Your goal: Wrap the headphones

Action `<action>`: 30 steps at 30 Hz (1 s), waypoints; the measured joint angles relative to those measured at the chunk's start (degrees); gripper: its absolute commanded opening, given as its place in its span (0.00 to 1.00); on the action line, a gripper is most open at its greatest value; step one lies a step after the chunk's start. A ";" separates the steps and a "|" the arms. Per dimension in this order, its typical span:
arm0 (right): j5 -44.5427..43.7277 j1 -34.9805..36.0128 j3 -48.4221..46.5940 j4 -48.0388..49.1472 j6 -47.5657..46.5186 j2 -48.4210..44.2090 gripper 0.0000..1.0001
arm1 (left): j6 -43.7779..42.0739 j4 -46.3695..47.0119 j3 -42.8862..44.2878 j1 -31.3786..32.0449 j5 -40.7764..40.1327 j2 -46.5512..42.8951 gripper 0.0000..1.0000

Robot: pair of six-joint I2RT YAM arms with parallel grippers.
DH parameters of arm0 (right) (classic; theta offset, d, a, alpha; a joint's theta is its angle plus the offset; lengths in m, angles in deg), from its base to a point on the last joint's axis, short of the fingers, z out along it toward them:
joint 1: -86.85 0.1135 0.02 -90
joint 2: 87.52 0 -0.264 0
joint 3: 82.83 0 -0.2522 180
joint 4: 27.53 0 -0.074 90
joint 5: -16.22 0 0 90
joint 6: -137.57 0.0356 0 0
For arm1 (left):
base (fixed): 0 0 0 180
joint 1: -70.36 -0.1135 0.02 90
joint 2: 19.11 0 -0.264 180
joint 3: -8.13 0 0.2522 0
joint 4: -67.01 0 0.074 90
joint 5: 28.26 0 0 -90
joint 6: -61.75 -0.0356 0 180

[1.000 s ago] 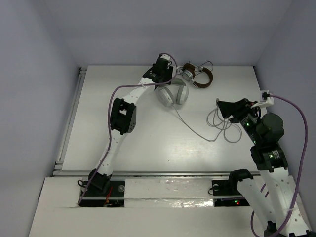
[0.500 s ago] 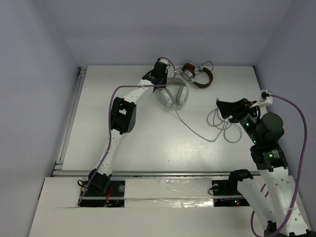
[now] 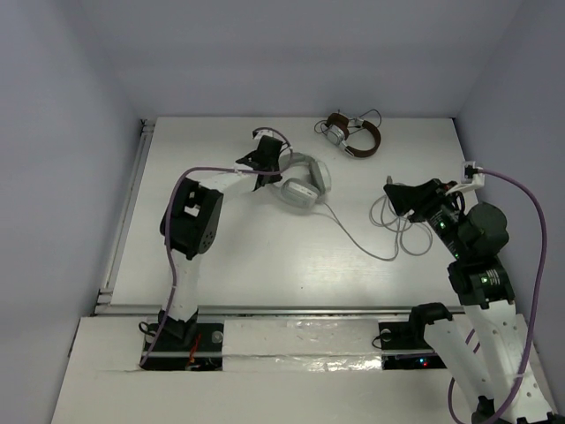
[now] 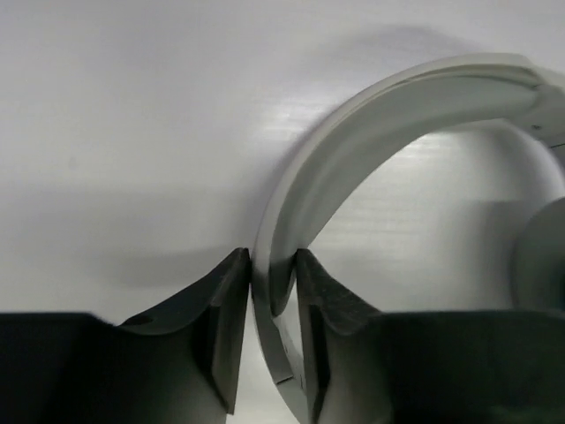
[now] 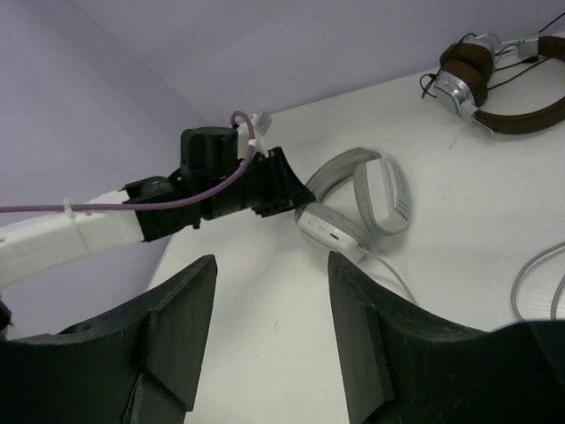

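The white headphones (image 3: 305,184) lie on the table's far middle, earcups side by side, headband (image 4: 380,115) arching to the left. My left gripper (image 3: 275,168) is shut on that headband; in the left wrist view its dark fingers (image 4: 225,309) press the band from both sides at the gripper (image 4: 269,269). The thin grey cable (image 3: 357,240) trails from the earcup to the right and ends in loose loops (image 3: 395,221). My right gripper (image 3: 391,193) hovers open over those loops, nothing between its fingers (image 5: 172,327). The right wrist view shows the headphones (image 5: 375,194) beyond the open right gripper (image 5: 269,274).
Smaller brown-and-silver headphones (image 3: 353,137) with a dark cord lie at the back, right of the white pair, also visible in the right wrist view as brown headphones (image 5: 494,88). The table's raised left rail (image 3: 132,203) and the walls bound the surface.
The left gripper closed on the headband and drew the headphones left and toward the near side, away from the brown pair; its elbow swung left. The cable followed. The right arm held still.
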 measured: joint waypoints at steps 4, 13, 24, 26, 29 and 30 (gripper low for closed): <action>1.46 0.02 0.17 -0.02 0.00 0.22 0.59 | 5.20 2.99 -10.84 0.15 -0.70 -8.02 0.49; 2.62 0.00 0.17 0.20 0.02 0.79 0.59 | 4.48 4.13 -12.35 1.29 -2.36 -10.56 0.67; 2.78 0.00 0.98 0.81 0.04 1.42 0.59 | -6.29 -2.95 5.55 1.29 -0.11 5.01 0.62; 2.80 0.00 1.40 0.85 0.07 1.44 0.59 | -7.89 -4.35 7.23 1.29 -0.35 6.12 0.65; 2.84 0.02 1.92 0.98 0.09 1.46 0.59 | -9.49 -6.01 10.03 1.22 -0.28 7.41 0.65; 2.84 0.00 2.01 0.96 0.09 1.49 0.59 | -10.03 -6.60 11.02 1.20 -0.17 7.85 0.63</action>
